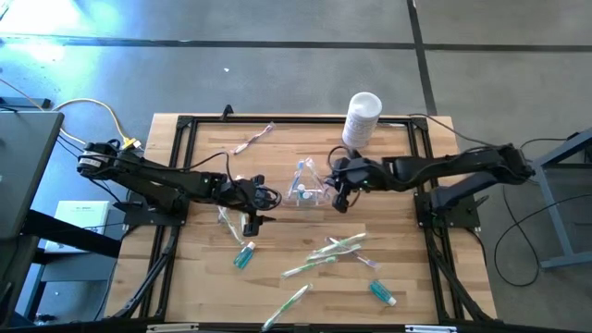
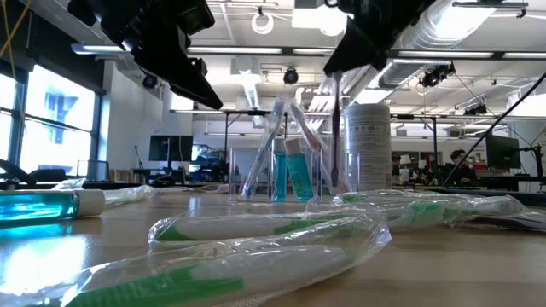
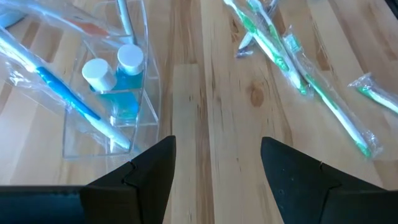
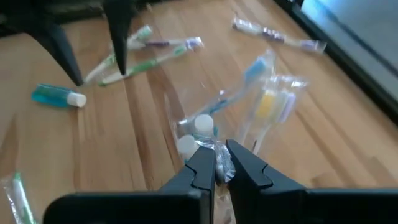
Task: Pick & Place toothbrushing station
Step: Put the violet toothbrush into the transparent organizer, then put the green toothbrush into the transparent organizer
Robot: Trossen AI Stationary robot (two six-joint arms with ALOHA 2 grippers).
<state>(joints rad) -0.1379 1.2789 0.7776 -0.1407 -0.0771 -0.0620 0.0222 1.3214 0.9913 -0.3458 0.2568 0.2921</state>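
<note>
The left gripper (image 1: 252, 205) reaches in high over the table, fingers spread and empty, just left of the clear cup (image 1: 306, 188). The cup holds 2 teal tubes (image 3: 122, 81) and wrapped toothbrushes. The right gripper (image 1: 339, 191), reaching in from the right, pinches a toothbrush wrapper (image 4: 222, 160) at the cup.

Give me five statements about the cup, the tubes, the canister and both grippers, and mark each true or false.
1. The clear cup holds two teal tubes. True.
2. The left gripper is shut on a tube. False: it is open and empty.
3. The right gripper pinches a wrapped toothbrush over the cup. True.
4. The white canister lies on its side. False: it stands upright.
5. Every teal tube is in the cup. False: loose tubes lie on the table.
</note>
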